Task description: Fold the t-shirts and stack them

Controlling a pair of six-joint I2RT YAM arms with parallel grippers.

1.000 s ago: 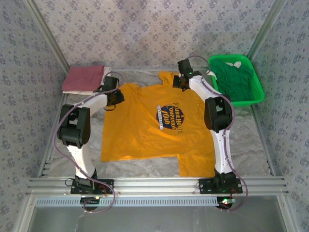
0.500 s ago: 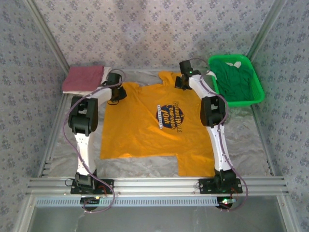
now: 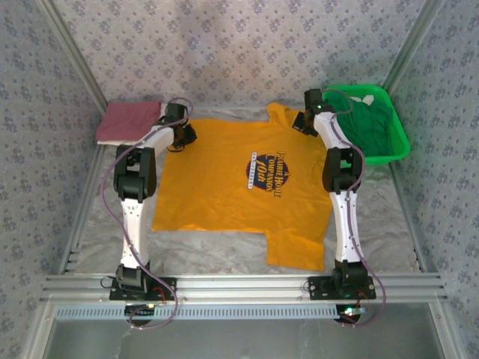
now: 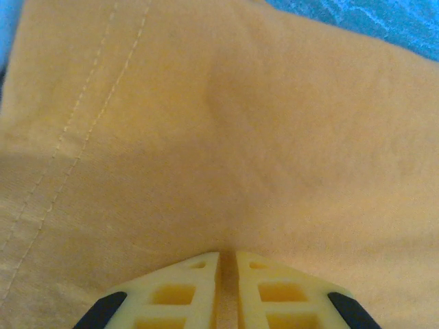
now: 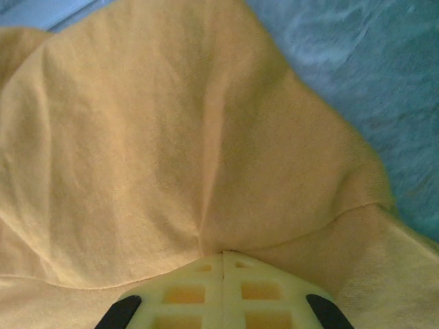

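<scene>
Tally: orange tee [image 3: 224, 187] 1 | red tee [image 3: 127, 122] 1 | green tee [image 3: 367, 123] 1 | both jaws pinching orange tee

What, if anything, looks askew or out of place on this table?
The orange-yellow t-shirt lies crooked: its chest print runs tilted, and one corner juts toward the near edge. The left gripper and right gripper pinch its far edge. Nothing spilled or damaged.
</scene>
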